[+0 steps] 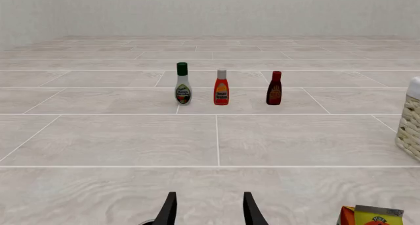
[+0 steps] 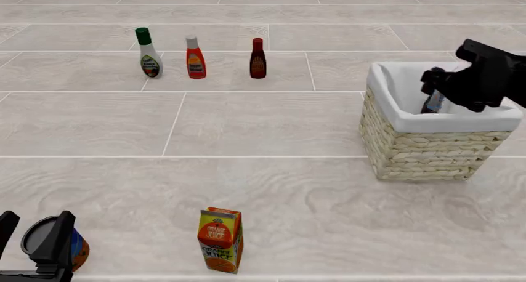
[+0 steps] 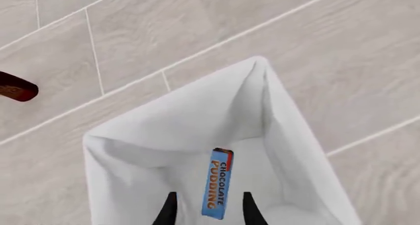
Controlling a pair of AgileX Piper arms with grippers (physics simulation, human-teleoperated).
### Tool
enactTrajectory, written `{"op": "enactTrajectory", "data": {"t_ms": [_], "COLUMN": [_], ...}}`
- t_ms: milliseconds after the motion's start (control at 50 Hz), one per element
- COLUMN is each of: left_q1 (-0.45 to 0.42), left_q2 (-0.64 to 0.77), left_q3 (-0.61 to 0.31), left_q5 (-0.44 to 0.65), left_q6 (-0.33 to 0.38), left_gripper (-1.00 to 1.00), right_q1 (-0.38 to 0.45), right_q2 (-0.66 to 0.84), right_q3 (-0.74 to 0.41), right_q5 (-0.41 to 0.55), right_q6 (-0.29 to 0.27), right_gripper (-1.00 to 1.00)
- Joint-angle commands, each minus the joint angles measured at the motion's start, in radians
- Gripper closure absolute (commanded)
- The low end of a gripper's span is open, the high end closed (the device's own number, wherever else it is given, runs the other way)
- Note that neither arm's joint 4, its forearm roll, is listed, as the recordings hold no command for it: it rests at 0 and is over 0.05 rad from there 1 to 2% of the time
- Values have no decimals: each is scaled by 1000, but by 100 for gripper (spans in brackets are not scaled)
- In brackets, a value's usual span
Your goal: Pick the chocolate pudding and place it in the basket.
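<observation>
— Where is the chocolate pudding (image 3: 217,190)?
— Inside the basket (image 2: 395,112), against the white cloth lining (image 3: 170,131), turned long edge up with its blue edge and lettering showing. The right gripper (image 3: 208,214) hangs over the basket, a finger on either side of the carton.
— Is it gripping the carton?
— No; the fingers are open, with the carton below them.
— And the left gripper (image 1: 208,210)?
— Low at the near left of the worktop (image 2: 271,128), fingers spread, grasping nothing. An orange juice carton (image 2: 220,240) stands near it; three sauce bottles (image 2: 196,57) line the far side.
</observation>
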Motion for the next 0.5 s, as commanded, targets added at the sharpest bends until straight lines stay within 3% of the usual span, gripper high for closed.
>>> {"op": "enactTrajectory", "data": {"t_ms": [20, 500], "left_q1": [0, 0], "left_q2": [0, 0], "left_q3": [0, 0], "left_q5": [0, 0], "left_q6": [0, 0], "left_gripper": [-100, -100], "right_q1": [12, 15], "right_q2": [1, -1], "right_q3": [-6, -6], "right_q5": [0, -4], "right_q6": [14, 26], "right_gripper": [-100, -100]}}
